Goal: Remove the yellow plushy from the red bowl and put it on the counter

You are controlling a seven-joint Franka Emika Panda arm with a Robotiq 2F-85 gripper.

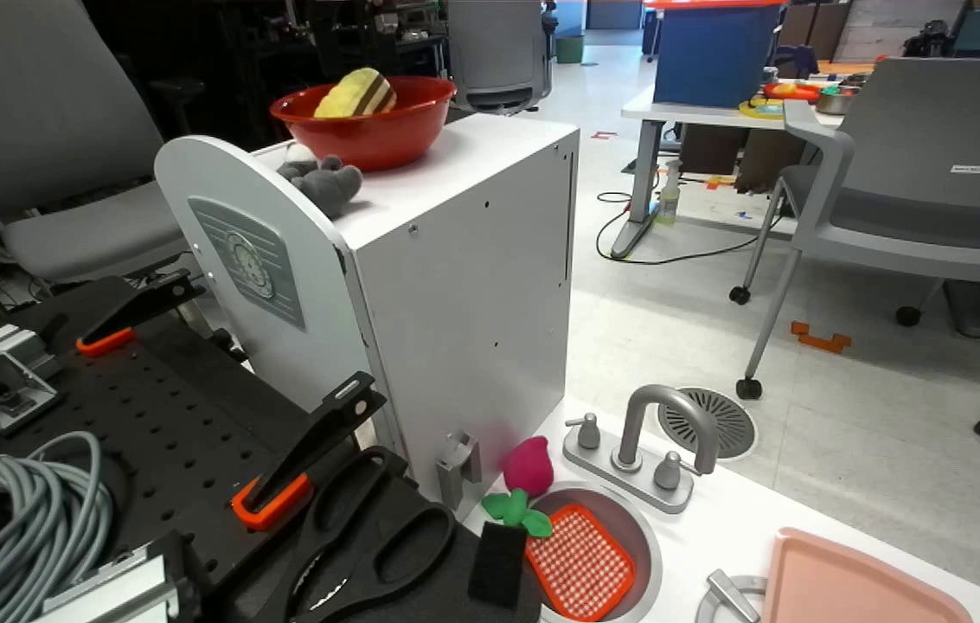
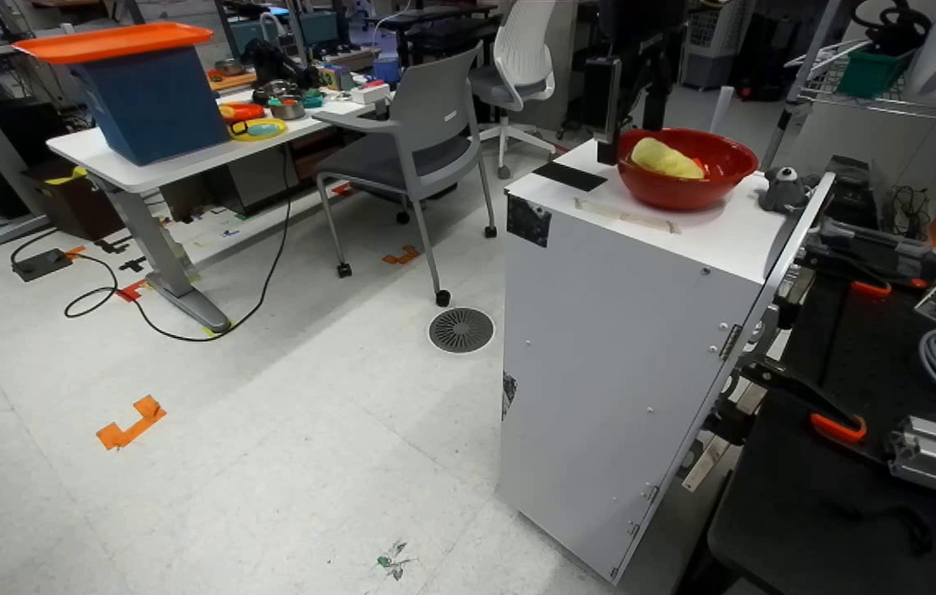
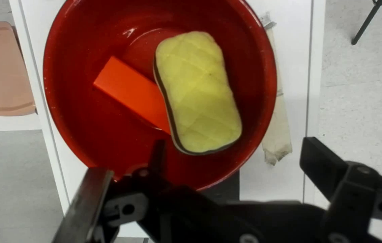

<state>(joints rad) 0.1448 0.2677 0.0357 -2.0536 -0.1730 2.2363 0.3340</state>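
Observation:
The yellow plushy lies in the red bowl, on top of a white cabinet. Both also show in an exterior view, the plushy and the bowl. In the wrist view the plushy lies toward the right of the bowl, leaning on an orange block. My gripper is open and empty, its fingers apart at the bowl's near edge, one over the bowl and one past its rim. It touches no plushy. The pale counter stands low beside the cabinet.
A grey plush lump sits beside the bowl on the cabinet. The counter has a faucet, a basin holding a red-orange mesh piece, and a pink tray. A black table with clamps adjoins.

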